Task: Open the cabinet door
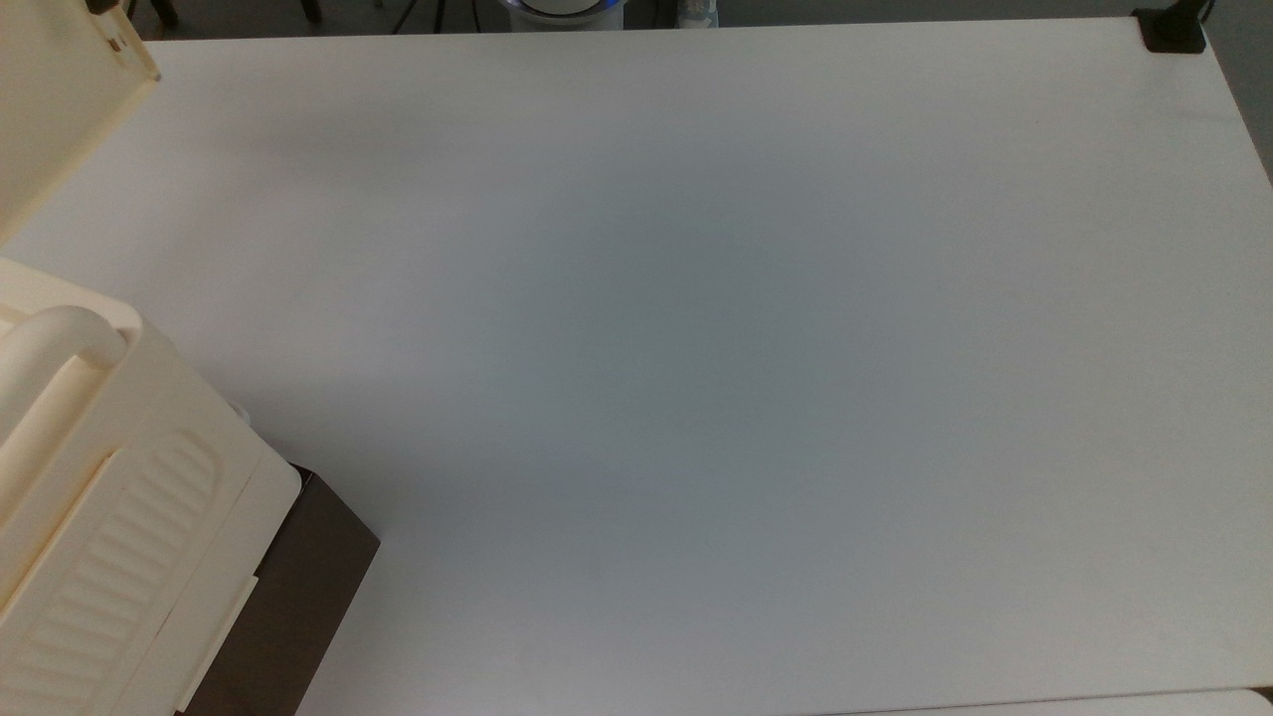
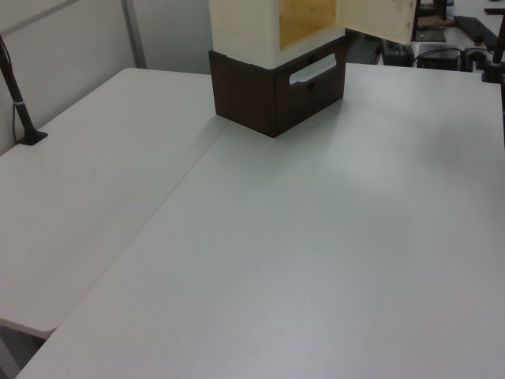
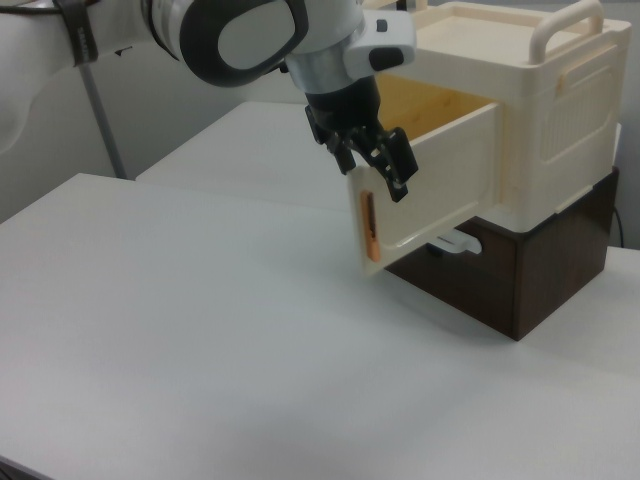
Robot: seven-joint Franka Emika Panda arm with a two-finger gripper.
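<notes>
While the black two-finger gripper (image 3: 385, 165) is open at the free edge of the thin cream plastic cabinet door (image 3: 430, 190) at centre frame of the right view, it is best following the hinge's arc outward rather than pulling straight.

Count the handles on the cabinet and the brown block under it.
2. A rounded tube handle atop the cabinet; a white bar handle on the dark brown block's front. The cabinet door may hide another behind the claw at its edge.

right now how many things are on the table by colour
cream: 1, the cabinet, its door swung open with the end effector at its free edge
dark brown: 1, the block under the cabinet
total: 2 on the white table
</notes>
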